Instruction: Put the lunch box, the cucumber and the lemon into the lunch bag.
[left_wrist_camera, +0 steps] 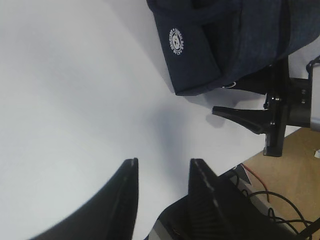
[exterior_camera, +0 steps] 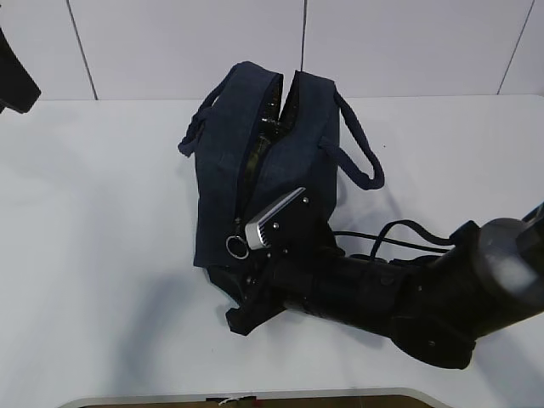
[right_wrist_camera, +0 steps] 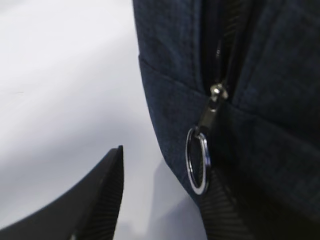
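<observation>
Large dark navy fabric lunch bag (exterior_camera: 272,161) with two loop handles (exterior_camera: 361,149), standing at the centre of the white table (exterior_camera: 93,212), its long top zipper running from 12 to 6 o'clock and parted at the far end. Metal ring pull (exterior_camera: 237,247) hanging at the near end, at 6 o'clock of the bag. Right gripper (right_wrist_camera: 165,200) with fingers spread, one dark finger (right_wrist_camera: 100,200) above bare table at 6 o'clock of the ring, the other just under the ring against the fabric; whether it touches the ring cannot be told. The bulky black right arm (exterior_camera: 399,297) enters from 4 o'clock and covers the bag's near corner. Left gripper (left_wrist_camera: 162,192) parted over empty table, well apart from the bag, pinching nothing. A round white logo (left_wrist_camera: 176,41) marks the bag's end panel. The bag's interior is dark and indistinct.
</observation>
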